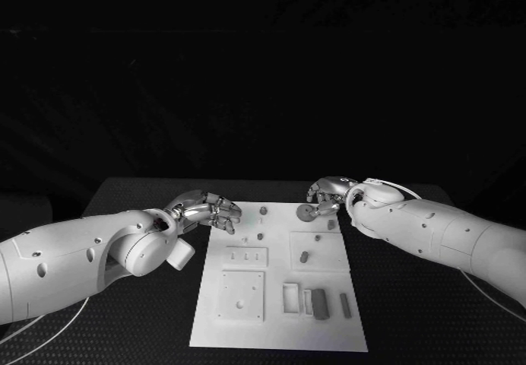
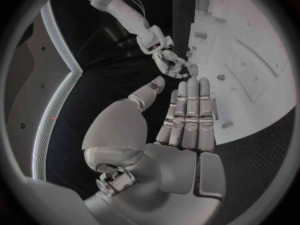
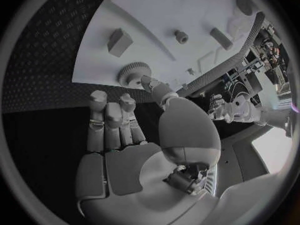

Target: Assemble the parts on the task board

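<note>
Your task board (image 1: 329,327) lies center frame in the head view, long edges running from mid-frame down toward the bottom, with dark table (image 1: 131,190) open on both sides and above it.

Left hand (image 1: 206,211) hovers just off the board's upper left corner, holding nothing; in the left wrist view its fingers (image 2: 190,110) lie straight and side by side, thumb apart.

Right hand (image 1: 325,193) sits at the board's upper right edge. A gear (image 3: 132,74) lies at that edge, right at the thumb tip (image 3: 147,80); you can't tell if it's pinched.

Small parts: peg (image 1: 263,211), dark bar (image 1: 319,303), slim bar (image 1: 345,304), lower right.
</note>
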You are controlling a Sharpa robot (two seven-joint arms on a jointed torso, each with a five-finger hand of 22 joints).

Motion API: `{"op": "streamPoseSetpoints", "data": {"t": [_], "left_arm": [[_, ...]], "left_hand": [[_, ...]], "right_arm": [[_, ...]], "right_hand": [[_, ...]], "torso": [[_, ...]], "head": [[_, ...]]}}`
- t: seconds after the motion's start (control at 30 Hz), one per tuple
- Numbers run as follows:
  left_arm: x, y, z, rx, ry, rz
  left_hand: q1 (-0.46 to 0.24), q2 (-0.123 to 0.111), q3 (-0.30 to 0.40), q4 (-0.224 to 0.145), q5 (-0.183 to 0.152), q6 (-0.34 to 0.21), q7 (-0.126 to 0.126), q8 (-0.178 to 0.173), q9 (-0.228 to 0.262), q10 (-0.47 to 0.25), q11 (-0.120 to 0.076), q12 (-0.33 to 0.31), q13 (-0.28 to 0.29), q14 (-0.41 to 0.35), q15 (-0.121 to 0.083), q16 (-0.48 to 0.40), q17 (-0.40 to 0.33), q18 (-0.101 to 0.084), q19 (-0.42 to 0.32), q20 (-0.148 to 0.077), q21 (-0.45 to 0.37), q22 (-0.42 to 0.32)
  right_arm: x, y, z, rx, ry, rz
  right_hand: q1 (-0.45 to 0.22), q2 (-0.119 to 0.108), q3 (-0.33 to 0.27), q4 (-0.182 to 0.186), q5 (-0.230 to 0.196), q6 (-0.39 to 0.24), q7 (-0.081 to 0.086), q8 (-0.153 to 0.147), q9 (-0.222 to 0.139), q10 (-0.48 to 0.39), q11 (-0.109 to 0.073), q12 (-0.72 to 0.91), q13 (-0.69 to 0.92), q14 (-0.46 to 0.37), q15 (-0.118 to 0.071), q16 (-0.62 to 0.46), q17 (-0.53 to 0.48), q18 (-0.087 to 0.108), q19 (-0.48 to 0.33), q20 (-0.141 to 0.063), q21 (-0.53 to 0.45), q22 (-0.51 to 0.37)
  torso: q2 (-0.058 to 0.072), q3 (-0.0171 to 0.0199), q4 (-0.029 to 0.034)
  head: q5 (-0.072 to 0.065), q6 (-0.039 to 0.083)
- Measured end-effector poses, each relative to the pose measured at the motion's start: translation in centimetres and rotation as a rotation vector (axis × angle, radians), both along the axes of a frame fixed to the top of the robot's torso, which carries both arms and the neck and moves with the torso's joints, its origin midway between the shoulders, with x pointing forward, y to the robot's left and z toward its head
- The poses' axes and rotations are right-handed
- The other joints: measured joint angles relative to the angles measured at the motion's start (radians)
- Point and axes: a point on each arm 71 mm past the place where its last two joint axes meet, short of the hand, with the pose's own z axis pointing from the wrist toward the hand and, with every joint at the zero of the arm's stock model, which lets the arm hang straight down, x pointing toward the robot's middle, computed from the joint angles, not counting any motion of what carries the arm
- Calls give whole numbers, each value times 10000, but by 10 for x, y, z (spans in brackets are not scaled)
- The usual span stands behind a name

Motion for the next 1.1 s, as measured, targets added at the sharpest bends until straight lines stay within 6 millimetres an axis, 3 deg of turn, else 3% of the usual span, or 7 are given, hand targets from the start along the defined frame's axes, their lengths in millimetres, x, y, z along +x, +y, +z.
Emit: {"op": "streamPoseSetpoints", "data": {"t": [0.23,0.5,1.0,1.1], "left_arm": [[0,0,0,-2,9,-9],[-1,2,0,-3,17,3],[-2,0,0,-15,36,-54],[-2,0,0,-16,38,-59]], "left_hand": [[0,0,0,0,0,0,0,0,-1,0,0,0,0,0,0,-41,10,0,0,0,-39,-1],[0,0,0,0,0,1,1,0,8,-19,19,0,9,0,0,-45,18,0,-36,35,-39,7],[0,0,0,0,0,3,3,0,6,-35,35,0,18,-1,1,-45,27,0,-36,35,-39,6],[0,0,0,0,0,3,3,0,6,-35,35,0,17,-1,0,-45,30,0,-35,35,-39,6]], "right_arm": [[-2,4,-10,-107,101,58],[-1,5,-11,-192,44,33],[-1,13,-13,-365,-126,26],[-1,15,-14,-451,-218,-15]], "right_hand": [[-5,168,61,-147,0,46,-46,199,134,-68,-70,179,-101,53,-52,49,0,1,-13,13,115,0],[-5,168,33,-174,0,48,-48,207,148,-66,-72,179,-141,54,-53,49,-2,2,-39,-7,116,0],[-88,215,61,-201,0,51,-50,112,151,-62,-72,370,-251,92,-90,157,78,0,-12,-57,194,0],[-276,81,22,-74,0,57,-57,113,185,-60,-74,401,-302,121,-118,203,105,0,8,-76,235,0]], "torso": [[0,0,8],[4,6,11],[-5,17,-3],[-6,17,-3]], "head": [[31,-48],[115,-106],[135,-185],[123,-200]]}}
